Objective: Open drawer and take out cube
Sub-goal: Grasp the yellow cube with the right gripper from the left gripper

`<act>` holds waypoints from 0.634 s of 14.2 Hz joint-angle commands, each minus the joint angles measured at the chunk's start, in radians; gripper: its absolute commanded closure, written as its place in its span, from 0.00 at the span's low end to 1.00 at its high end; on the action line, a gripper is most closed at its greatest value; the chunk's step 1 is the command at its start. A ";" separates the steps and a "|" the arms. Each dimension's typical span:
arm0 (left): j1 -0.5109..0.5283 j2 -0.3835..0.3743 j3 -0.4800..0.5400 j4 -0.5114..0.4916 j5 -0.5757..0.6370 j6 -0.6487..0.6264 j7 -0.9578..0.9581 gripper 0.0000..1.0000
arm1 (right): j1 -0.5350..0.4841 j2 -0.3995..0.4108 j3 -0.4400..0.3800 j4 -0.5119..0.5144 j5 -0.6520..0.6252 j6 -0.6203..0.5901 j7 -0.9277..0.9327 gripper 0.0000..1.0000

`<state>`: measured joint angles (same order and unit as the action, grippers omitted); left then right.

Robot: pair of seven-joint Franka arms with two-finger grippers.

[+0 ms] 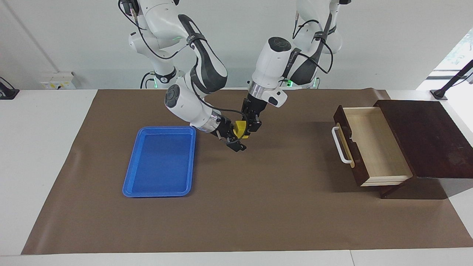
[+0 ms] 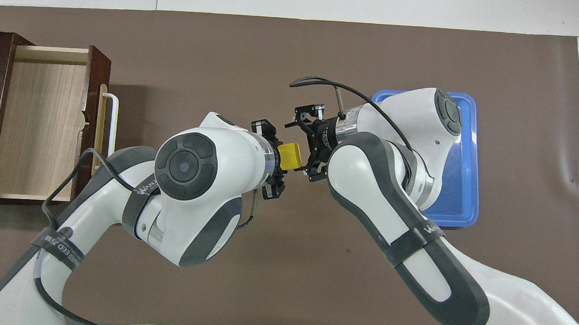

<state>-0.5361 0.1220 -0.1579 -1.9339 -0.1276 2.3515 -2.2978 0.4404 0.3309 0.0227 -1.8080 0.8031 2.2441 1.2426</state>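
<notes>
My left jaws (image 1: 247,130) are clenched on the cube (image 1: 240,128), holding it in the air over the bare middle of the brown mat (image 1: 258,207). The cube is a near-even block with no long axis that I can make out. In the overhead view one flat face (image 2: 290,155) turns up toward the camera, and the free end points away from my left wrist, toward my right arm's end of the counter (image 1: 44,147).

My right jaws (image 1: 232,138) stand spread wide and released, meeting the cube from that free end. In the overhead view their two fingers (image 2: 305,115) straddle the line of the block. Whether they touch it yet I cannot tell. The cube therefore sits between my two sets of jaws, gripped by the left and faced by the right.

Outward from there, the blue tray (image 1: 130,184) lies flat on the mat toward my right arm's end, just beside my right wrist in the facing view. Toward my left arm's end, well apart from the cube, the drawer (image 1: 377,147) stands pulled out of its dark wooden box (image 1: 428,136), its pale interior showing. Its white bar handle (image 1: 338,145) faces the middle of the counter.
</notes>
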 commanded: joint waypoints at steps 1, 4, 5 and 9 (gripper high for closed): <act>-0.018 -0.019 0.015 -0.031 -0.018 0.020 -0.005 1.00 | 0.006 0.017 -0.003 0.038 0.021 0.009 0.020 0.00; -0.016 -0.021 0.015 -0.034 -0.018 0.017 -0.005 1.00 | 0.001 0.017 -0.003 0.039 0.018 0.000 0.020 0.00; -0.015 -0.021 0.015 -0.036 -0.018 0.017 -0.005 1.00 | 0.004 0.017 -0.003 0.039 0.016 0.002 0.020 0.00; -0.008 -0.021 0.015 -0.037 -0.018 0.017 -0.005 1.00 | -0.006 0.011 -0.003 0.033 0.014 -0.006 0.015 0.04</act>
<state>-0.5358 0.1219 -0.1484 -1.9389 -0.1278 2.3582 -2.2983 0.4414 0.3360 0.0206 -1.7949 0.8035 2.2418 1.2461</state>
